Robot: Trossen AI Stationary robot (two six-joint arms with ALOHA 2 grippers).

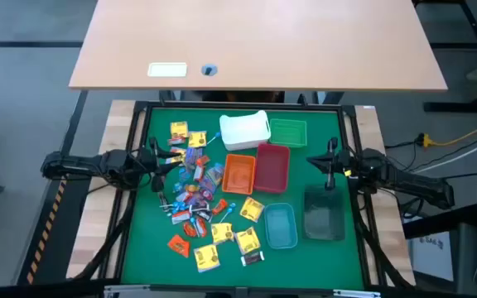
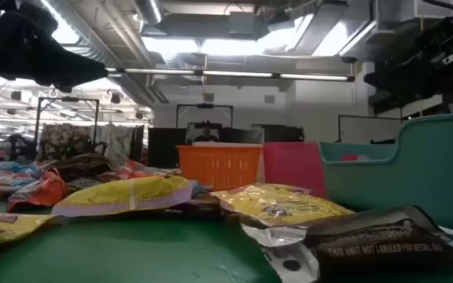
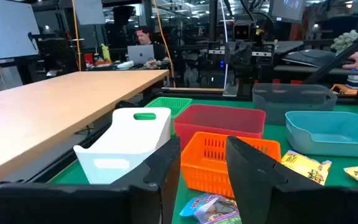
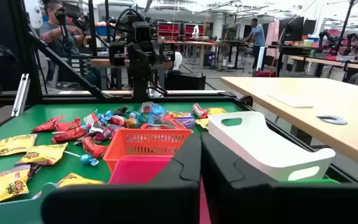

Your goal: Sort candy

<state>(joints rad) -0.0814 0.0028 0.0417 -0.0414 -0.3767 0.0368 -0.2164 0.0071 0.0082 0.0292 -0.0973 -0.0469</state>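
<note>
Left claw (image 1: pixel 172 157) hovers over the candy (image 1: pixel 201 199).

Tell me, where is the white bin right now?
In the high view the white bin sits at the far middle of the green mat, with the green bin on its right and the orange bin just in front.

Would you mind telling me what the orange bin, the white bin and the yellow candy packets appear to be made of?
The orange bin looks like moulded plastic: slotted walls, uniform colour. The white bin also seems plastic, smooth and faintly glossy, with a cut-out handle. The yellow candy packets look like thin printed film, crinkled and shiny, though the exact material is unclear.
</note>
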